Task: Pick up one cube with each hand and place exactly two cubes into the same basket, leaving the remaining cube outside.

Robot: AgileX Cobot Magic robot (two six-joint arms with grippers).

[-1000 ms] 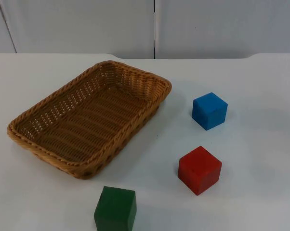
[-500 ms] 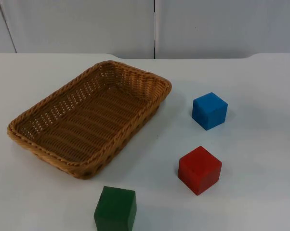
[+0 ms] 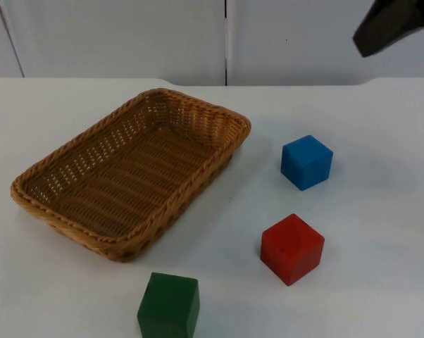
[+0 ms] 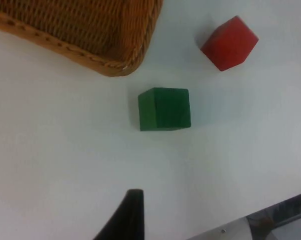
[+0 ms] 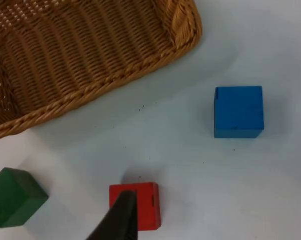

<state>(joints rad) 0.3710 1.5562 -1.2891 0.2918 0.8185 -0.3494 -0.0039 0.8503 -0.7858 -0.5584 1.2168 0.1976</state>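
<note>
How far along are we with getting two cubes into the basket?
Nothing is done yet: the basket holds no cubes. The green cube, red cube and blue cube all sit on the table. Neither gripper holds anything; the right arm is at the upper right corner. Both picks and placements remain.
</note>
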